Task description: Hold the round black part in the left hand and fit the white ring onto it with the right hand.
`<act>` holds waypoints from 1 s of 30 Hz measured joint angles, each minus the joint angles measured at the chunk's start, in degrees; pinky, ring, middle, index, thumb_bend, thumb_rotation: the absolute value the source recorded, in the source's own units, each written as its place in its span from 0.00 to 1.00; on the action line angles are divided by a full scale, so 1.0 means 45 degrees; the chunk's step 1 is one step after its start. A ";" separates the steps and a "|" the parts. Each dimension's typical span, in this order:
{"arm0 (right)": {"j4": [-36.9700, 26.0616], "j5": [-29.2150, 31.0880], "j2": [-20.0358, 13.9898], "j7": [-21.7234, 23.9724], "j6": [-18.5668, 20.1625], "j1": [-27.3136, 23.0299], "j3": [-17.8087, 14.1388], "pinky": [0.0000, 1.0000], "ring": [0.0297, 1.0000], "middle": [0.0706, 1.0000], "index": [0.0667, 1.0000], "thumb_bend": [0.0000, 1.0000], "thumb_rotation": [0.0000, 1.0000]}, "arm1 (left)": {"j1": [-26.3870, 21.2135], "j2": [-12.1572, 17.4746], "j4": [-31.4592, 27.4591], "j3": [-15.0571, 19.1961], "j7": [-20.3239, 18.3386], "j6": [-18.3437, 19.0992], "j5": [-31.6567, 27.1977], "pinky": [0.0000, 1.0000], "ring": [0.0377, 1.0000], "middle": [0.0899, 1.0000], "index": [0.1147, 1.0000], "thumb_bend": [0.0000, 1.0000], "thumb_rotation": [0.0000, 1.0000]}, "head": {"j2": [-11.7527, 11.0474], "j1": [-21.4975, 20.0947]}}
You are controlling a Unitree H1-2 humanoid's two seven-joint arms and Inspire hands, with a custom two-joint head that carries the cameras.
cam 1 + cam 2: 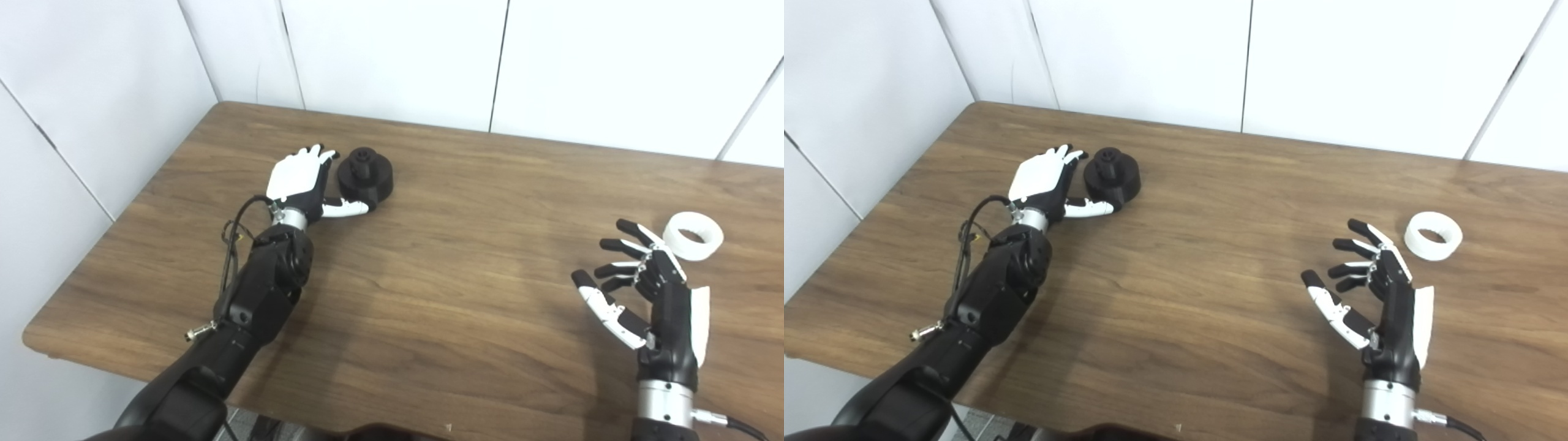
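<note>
The wooden table [429, 257] fills most of the view, with white wall panels [392, 55] behind it at twelve o'clock. The left arm [257, 294] is the next largest thing; it enters from the bottom at about seven o'clock and reaches up toward ten o'clock. At its end the left hand [300, 184] stands on its edge with the palm facing the round black part [365, 176], the fingers spread along the part's left side and the thumb [346, 209] lying under its near side at about six o'clock of it. The hand looks to cup the part but not to lift it: the part sits on the table, its small raised hub upward, and I cannot tell if the fingers really press it, so I judge the grasp as only beginning. This position seems chosen so the hand can close from the side and leave the hub free for the ring. The right hand [649, 294] is at about four o'clock in the view, released, its fingers apart and holding nothing, the palm turned to the left. The white ring [693, 235] lies flat on the table just to the right of these fingers, beside the knuckles, at about one o'clock from the hand, near but apart in the right eye view. The hand probably waits there so the reach to the ring is short.
</note>
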 measured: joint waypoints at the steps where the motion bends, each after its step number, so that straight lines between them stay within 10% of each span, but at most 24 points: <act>1: -0.0003 -0.0015 0.0000 0.0000 0.0013 0.0001 0.0001 0.37 0.47 0.63 0.74 0.63 0.18 | -0.0010 0.0000 0.0000 -0.0011 0.0000 0.0001 -0.0041 1.00 1.00 1.00 0.87 1.00 0.60 | 0.0019 -0.0019; 20: -0.0055 -0.0146 0.0008 -0.0002 0.0179 0.0029 0.0015 0.37 0.47 0.64 0.74 0.63 0.18 | -0.0006 0.0000 -0.0296 -0.0373 -0.0200 0.0003 -0.0571 1.00 1.00 1.00 0.87 1.00 0.55 | 0.0156 -0.0293; 30: -0.0079 -0.0138 0.0004 -0.0002 0.0170 0.0053 0.0017 0.37 0.48 0.64 0.74 0.63 0.20 | 0.0007 -0.0361 -0.0220 0.0048 0.0838 -0.0962 -0.1322 1.00 1.00 1.00 0.66 0.89 0.29 | 0.0195 -0.0332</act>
